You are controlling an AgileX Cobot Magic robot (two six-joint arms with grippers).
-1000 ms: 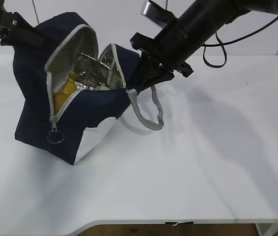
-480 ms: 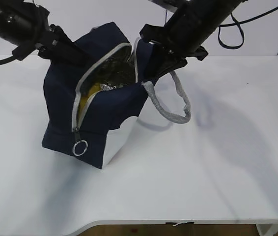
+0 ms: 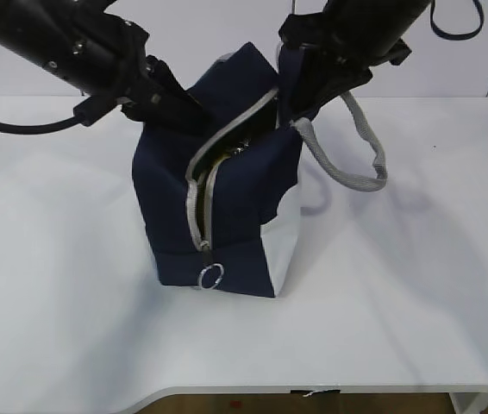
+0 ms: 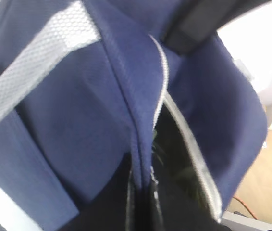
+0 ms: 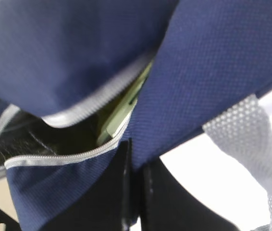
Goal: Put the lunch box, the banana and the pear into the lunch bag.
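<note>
The navy lunch bag (image 3: 244, 203) stands upright on the white table, its grey zipper part open with the ring pull (image 3: 211, 276) low at the front. My left gripper (image 3: 171, 103) is shut on the bag's left top edge; in the left wrist view its fingers (image 4: 141, 202) pinch the navy rim. My right gripper (image 3: 300, 103) is shut on the right top edge; in the right wrist view it (image 5: 135, 192) pinches the fabric. A pale green lunch box lid (image 5: 121, 113) shows inside the opening. The banana is almost hidden and the pear is hidden.
A grey webbing handle (image 3: 356, 159) hangs off the bag's right side. The white table (image 3: 416, 285) spreads out round the bag, with its front edge near the bottom of the exterior view. A white wall stands behind.
Both grippers have moved the bag to the right and stood it more upright. The opening has narrowed, and the yellow contents barely show in the exterior view.
</note>
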